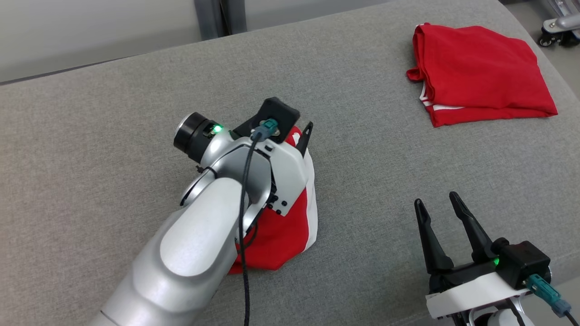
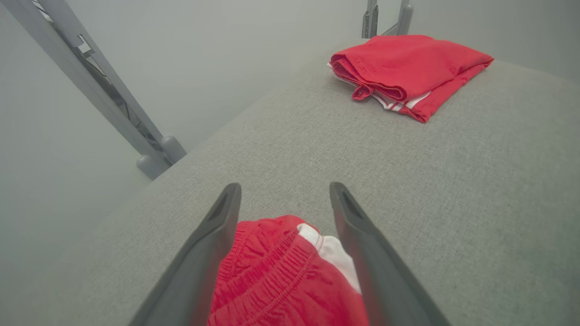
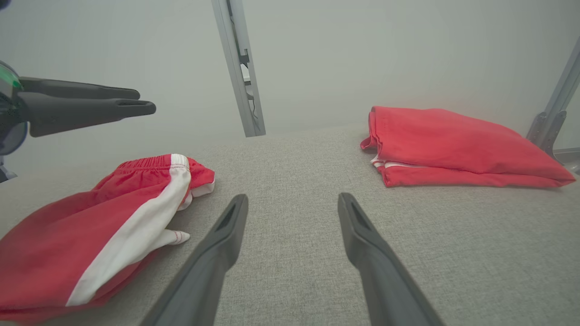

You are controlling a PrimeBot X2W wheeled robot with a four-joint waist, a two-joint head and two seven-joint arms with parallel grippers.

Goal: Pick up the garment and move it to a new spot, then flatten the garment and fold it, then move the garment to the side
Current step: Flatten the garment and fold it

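Observation:
Red shorts with a white side stripe (image 1: 281,231) lie crumpled in the middle of the grey padded surface (image 1: 362,172), partly hidden under my left arm. In the left wrist view their elastic waistband (image 2: 281,280) shows between and below the fingers. My left gripper (image 1: 299,131) is open and hovers just above the waistband end, apart from the cloth, as the right wrist view shows (image 3: 142,100). My right gripper (image 1: 436,201) is open and empty over the surface at the lower right, to the right of the shorts (image 3: 90,226).
A folded red garment with white trim (image 1: 480,72) lies at the far right corner of the surface. Grey metal frame legs (image 2: 154,154) stand beyond the far edge. A wheeled base (image 1: 559,31) sits off the right edge.

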